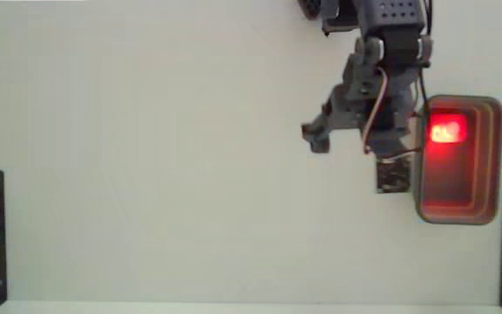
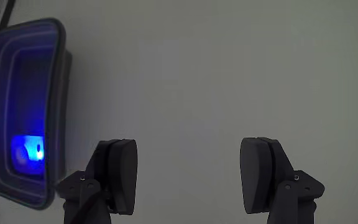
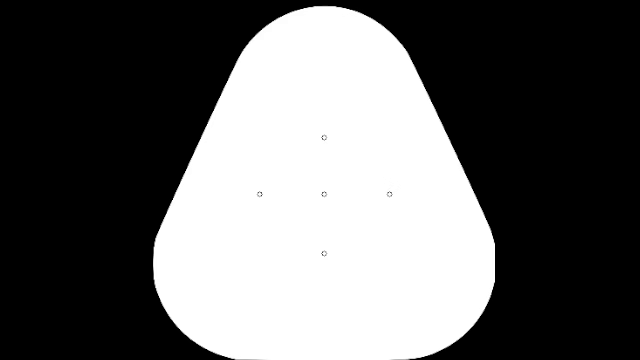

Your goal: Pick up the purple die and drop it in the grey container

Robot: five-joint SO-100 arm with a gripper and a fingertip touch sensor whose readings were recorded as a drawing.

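A: Currently, what is the finger state?

B: In the wrist view the gripper point(image 2: 191, 180) stands wide apart, both fingers point(image 2: 118, 175) clear of the white table point(image 2: 216, 74), gripping nothing.

A: Die location?

B: The purple die point(image 1: 447, 133) lies inside the grey container point(image 1: 495, 157), near its upper end in the fixed view. It glows red there and blue in the wrist view point(image 2: 28, 151); pips and facing cannot be read.

A: Container axis?

B: Long axis runs top to bottom in both views. The arm point(image 1: 382, 78) overlaps its left rim; a small black board point(image 1: 394, 177) sits just beside it.
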